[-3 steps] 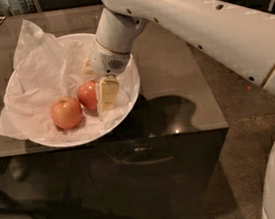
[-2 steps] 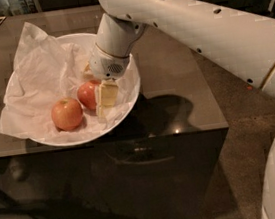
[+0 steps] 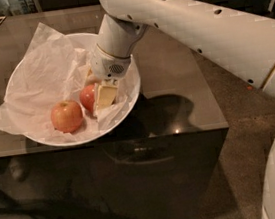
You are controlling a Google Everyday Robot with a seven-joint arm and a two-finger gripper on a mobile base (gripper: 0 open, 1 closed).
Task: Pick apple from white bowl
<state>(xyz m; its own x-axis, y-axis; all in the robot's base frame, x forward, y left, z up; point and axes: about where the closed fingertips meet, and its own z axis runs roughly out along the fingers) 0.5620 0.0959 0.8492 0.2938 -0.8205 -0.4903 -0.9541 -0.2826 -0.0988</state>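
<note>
Gripper (image 3: pixel 96 92) down in white bowl (image 3: pixel 135 87), against apple (image 3: pixel 86 97), grasp on it impossible to tell.

The dark glossy table (image 3: pixel 174 84) carries the white bowl (image 3: pixel 132 99), the gripper (image 3: pixel 101 98) down inside it.

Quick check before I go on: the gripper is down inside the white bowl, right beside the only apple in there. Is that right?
Not quite: the white bowl holds two apples, not one. The camera view shows the gripper down inside the bowl, right beside the red apple, as you said. A paler apple lies on the tissue paper on that apple's far side from the gripper.
</note>
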